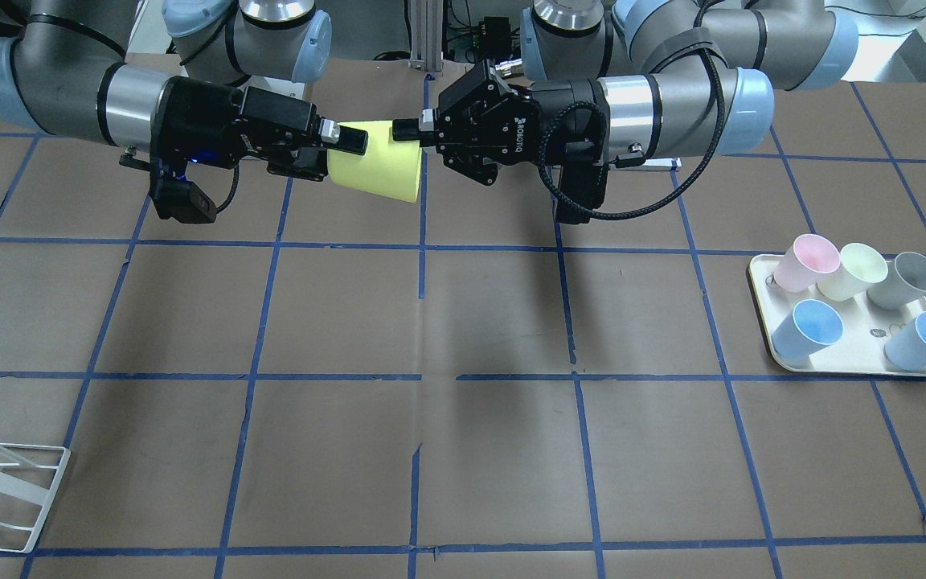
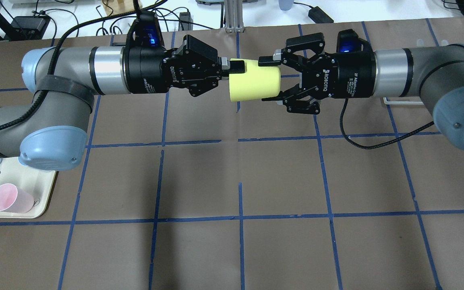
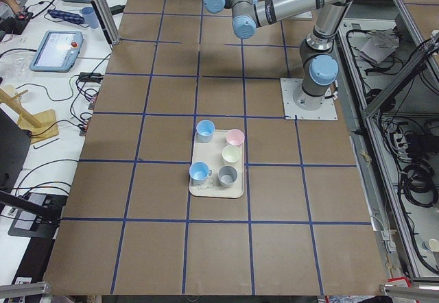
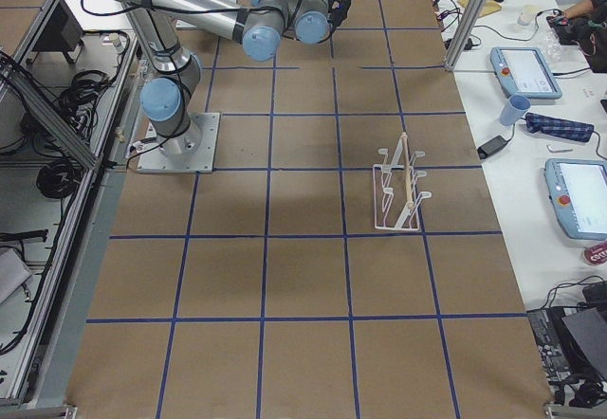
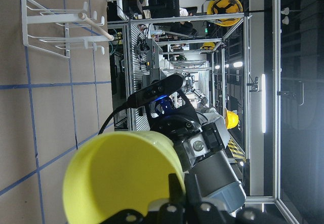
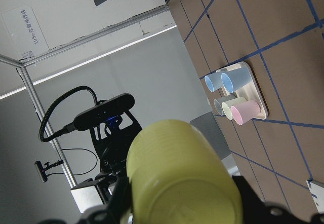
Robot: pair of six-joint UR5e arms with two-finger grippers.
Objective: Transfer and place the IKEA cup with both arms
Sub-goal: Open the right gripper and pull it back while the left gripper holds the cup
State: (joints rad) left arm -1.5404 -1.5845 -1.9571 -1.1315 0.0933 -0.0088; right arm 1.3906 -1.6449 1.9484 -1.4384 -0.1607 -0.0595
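Note:
The bright yellow IKEA cup (image 1: 379,165) hangs on its side in the air between both grippers, above the far middle of the table (image 2: 240,177). Its open rim points at my left gripper (image 2: 234,68), which is shut on the rim wall. The left wrist view looks into the cup's mouth (image 5: 116,173). Its base points at my right gripper (image 2: 272,79), whose two fingers sit on opposite sides of the base end and touch it. The right wrist view shows the cup's base (image 6: 177,168) between the fingers. In the front view the left gripper (image 1: 407,129) is on the right and the right gripper (image 1: 334,153) on the left.
A cream tray (image 1: 760,281) on my left side holds a pink cup (image 1: 807,261), a pale cream cup (image 1: 853,269), a grey cup (image 1: 905,280) and two light blue cups (image 1: 809,328). A white wire rack (image 1: 5,490) stands on my right side near the table's far edge.

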